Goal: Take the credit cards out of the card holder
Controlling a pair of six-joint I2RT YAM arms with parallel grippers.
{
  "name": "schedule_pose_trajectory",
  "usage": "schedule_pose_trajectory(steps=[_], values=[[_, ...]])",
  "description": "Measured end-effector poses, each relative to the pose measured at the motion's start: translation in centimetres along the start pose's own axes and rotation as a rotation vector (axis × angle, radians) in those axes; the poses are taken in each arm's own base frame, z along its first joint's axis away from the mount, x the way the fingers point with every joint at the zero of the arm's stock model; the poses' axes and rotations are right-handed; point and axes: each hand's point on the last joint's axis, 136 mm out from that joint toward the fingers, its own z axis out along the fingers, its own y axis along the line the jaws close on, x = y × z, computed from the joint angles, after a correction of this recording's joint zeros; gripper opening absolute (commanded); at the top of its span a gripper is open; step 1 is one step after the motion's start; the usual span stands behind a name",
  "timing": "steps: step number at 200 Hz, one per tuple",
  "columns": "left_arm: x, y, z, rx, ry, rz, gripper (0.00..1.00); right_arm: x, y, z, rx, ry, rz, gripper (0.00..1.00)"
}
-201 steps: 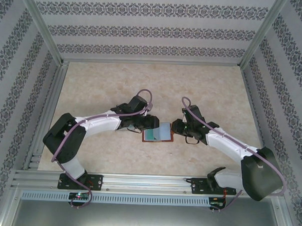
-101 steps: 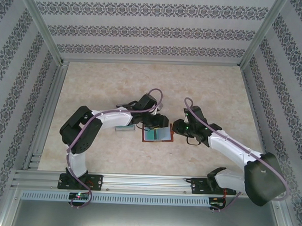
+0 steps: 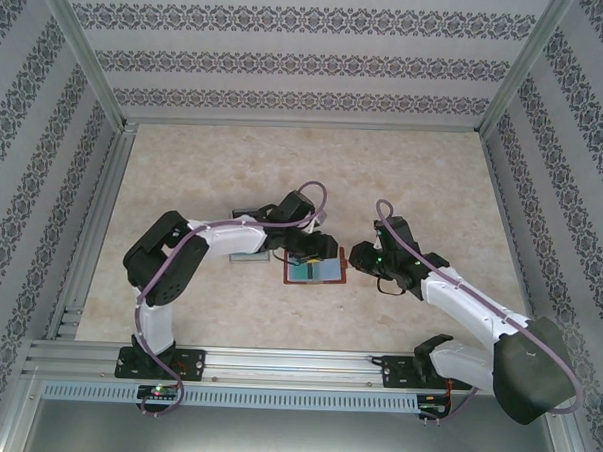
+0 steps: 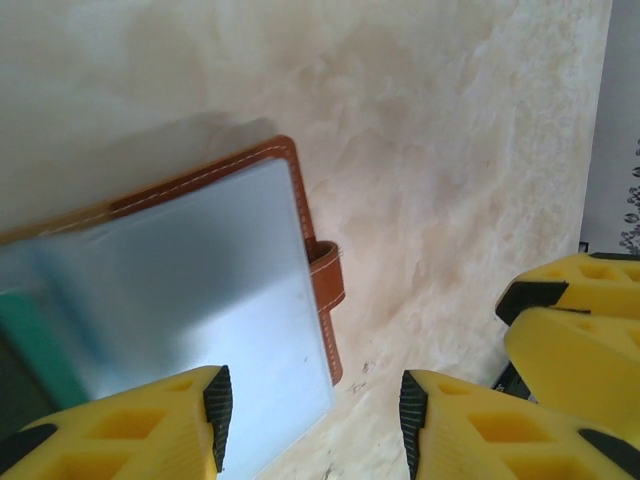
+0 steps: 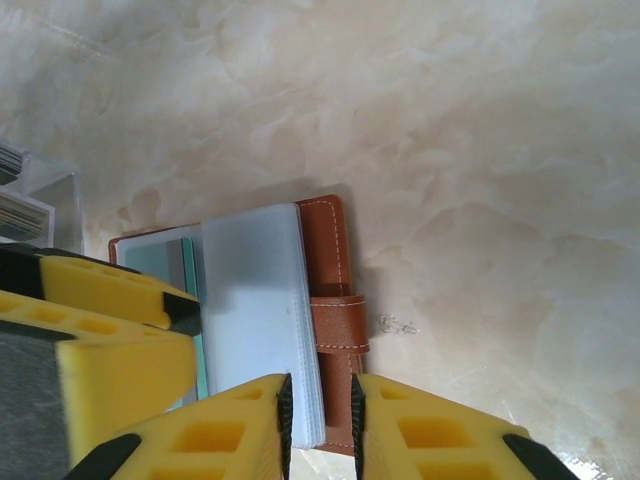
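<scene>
We see the card holder [image 3: 316,271] lying open and flat on the table [image 3: 284,165], between our two grippers. Its snap tab [image 5: 338,322] is on the right arm's side. The credit cards [image 5: 255,310] are inside it, a green one with a dark stripe showing on the half away from the tab. Our left gripper [image 4: 313,412] is about half open and holds nothing. One finger hangs over the pale plastic sleeves and the other hangs over bare table past the tab. Our right gripper [image 5: 320,405] has its fingers almost pressed together, with just a thin gap, and the tab edge of the holder shows in that gap. We cannot tell if it pinches that edge or only hovers near it. We think the step now is to get hold of the top card. To do it well, the right gripper should hold the brown edge down so the holder does not slide. The left gripper should go low, slip one finger under the loose edge of the card, close softly and pull it out flat. The cards look thin and slick, so a hard squeeze could bend them. The clear tray [image 3: 246,256] sits just beside the holder, so we should not bump it.
</scene>
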Motion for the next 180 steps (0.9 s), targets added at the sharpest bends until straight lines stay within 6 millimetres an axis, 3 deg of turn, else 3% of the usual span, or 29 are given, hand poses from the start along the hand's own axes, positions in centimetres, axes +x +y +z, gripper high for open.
schedule_pose_trajectory(steps=[22,44,74,110,180], values=[[-0.5,0.1,-2.4,-0.014,-0.054,-0.004,0.42,0.1,0.5,0.5,-0.015,0.021,-0.005,0.25],[-1.1,0.2,-4.9,-0.027,-0.123,-0.004,0.26,0.5,2.0,1.3,-0.04,0.058,-0.03,0.23],[-0.2,2.1,-5.8,-0.085,-0.137,-0.025,0.04,0.9,5.2,2.6,-0.099,0.113,-0.081,0.2],[1.5,5.2,-5.1,-0.17,-0.096,-0.073,0.02,1.9,7.4,4.7,-0.143,0.2,-0.106,0.17],[2.2,7.1,-4.0,-0.222,-0.063,-0.102,0.03,3.8,6.6,7.4,-0.12,0.321,-0.074,0.17]])
